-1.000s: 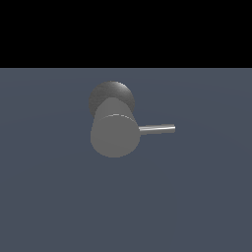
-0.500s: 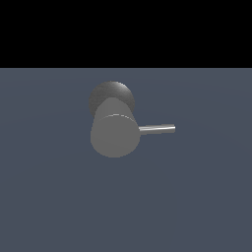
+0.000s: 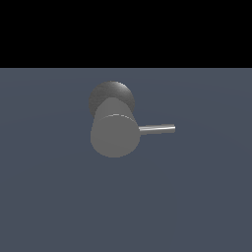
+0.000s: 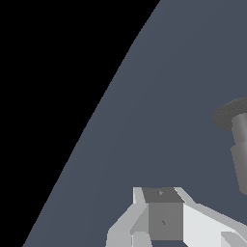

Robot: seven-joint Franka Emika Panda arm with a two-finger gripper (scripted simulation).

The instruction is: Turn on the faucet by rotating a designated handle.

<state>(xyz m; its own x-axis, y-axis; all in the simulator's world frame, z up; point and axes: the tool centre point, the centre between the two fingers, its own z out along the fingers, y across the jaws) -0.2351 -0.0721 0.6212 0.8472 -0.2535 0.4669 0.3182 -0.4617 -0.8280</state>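
No change over the last second: faucet (image 3: 115,129) sits mid-floor, handle (image 3: 156,129) pointing to the exterior view's right, untouched. Gripper (image 4: 164,226) is well clear of it; fingertips are cropped, so can't tell its state. Approach not started.

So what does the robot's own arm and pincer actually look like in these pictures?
Only a small part shows, and only in the wrist view: the pincer end is made of glossy white, angular, faceted blocks around a darker grey squarish panel. No cables, markings or fingertips are visible, so its full shape cannot be told. The exterior view shows no arm at all, just the faucet.
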